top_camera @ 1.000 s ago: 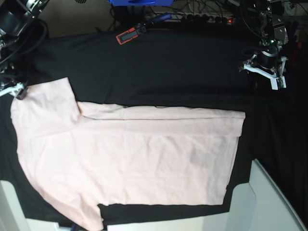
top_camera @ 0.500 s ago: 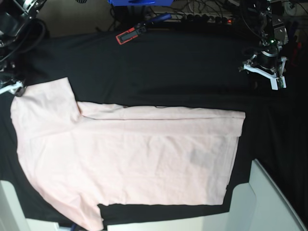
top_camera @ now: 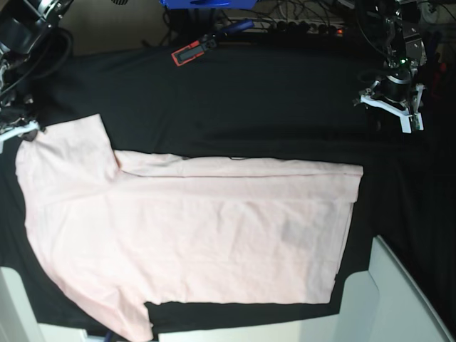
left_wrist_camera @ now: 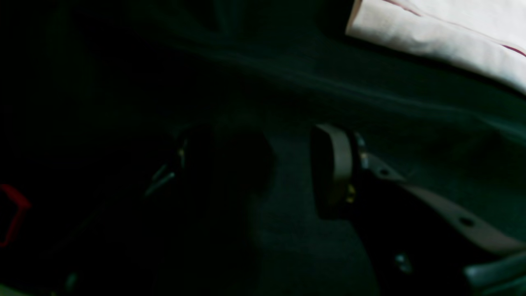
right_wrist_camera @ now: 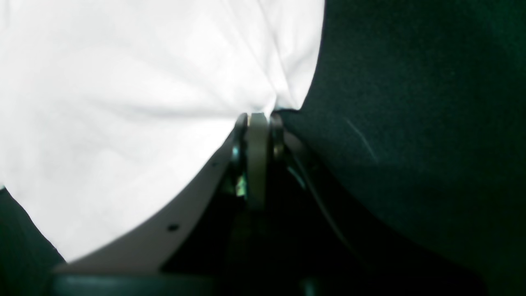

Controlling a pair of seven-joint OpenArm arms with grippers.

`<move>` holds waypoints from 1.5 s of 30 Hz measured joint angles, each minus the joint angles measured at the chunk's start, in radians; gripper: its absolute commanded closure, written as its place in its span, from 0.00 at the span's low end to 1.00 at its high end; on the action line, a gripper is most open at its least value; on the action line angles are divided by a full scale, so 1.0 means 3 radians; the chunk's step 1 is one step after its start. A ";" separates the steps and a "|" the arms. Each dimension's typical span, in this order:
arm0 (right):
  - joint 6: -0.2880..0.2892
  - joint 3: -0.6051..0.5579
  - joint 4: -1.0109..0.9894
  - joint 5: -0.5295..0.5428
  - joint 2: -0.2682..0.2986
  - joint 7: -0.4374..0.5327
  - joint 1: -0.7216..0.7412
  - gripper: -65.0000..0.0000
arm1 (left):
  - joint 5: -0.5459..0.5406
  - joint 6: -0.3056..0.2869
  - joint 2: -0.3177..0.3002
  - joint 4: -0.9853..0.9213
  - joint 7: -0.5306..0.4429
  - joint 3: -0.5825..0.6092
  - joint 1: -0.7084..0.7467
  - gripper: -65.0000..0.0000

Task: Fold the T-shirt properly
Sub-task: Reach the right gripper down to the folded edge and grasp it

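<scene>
R end effector [right_wrist_camera: 258, 117] pinches T-shirt [top_camera: 185, 235] sleeve (tight).

T-shirt [top_camera: 185, 235], pale pink: one. Black table cover [top_camera: 285, 92]: one. Robot arms: two, one gripper each, namely left gripper [top_camera: 390, 107] and right gripper [top_camera: 21, 130]. Red-framed handheld device [top_camera: 191, 52]: one. Blue object [top_camera: 206, 3] at far edge: one.

The T-shirt [top_camera: 185, 235] lies flat on the table [top_camera: 285, 100], filling its near half. A handheld device [top_camera: 191, 51] sits at the far edge, behind the shirt. The left claw [top_camera: 390, 108] hangs over the table's far right corner, well apart from the shirt.
</scene>
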 measured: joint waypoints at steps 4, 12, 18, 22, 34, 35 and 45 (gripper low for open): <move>-0.0013 -0.0276 0.0352 -0.0043 -0.0006 -0.0337 -0.0038 1.00 | -0.0001 0.0000 0.0004 0.0000 -0.0001 -0.0001 0.0000 0.44; -0.0003 -0.0649 0.0954 -0.0011 -0.0074 -0.0890 0.0193 1.00 | 0.0000 0.0000 0.0014 0.0000 0.0000 0.0000 0.0000 0.44; -0.0010 -0.0645 0.0955 -0.0023 -0.0072 -0.1162 0.0431 1.00 | 0.0000 0.0000 0.0015 0.0000 0.0005 -0.0001 0.0038 0.44; -0.0009 -0.0651 0.0951 -0.0023 -0.0141 -0.1282 0.0594 1.00 | 0.0001 0.0000 0.0015 0.0000 0.0009 0.0000 0.0041 0.44; -0.0182 -0.0982 0.0504 -0.0017 -0.0075 -0.1175 0.1074 1.00 | 0.0000 0.0011 0.0014 0.0000 0.0010 -0.0001 0.0041 0.44; -0.0177 -0.0980 0.0418 -0.0011 -0.0036 -0.1141 0.1104 1.00 | 0.0000 0.0006 0.0017 -0.0001 0.0011 0.0000 0.0038 0.44; -0.0201 -0.0979 -0.0436 -0.0025 0.0128 -0.0694 0.1587 1.00 | 0.0001 -0.0013 0.0014 -0.0229 -0.0008 0.0000 0.0014 0.44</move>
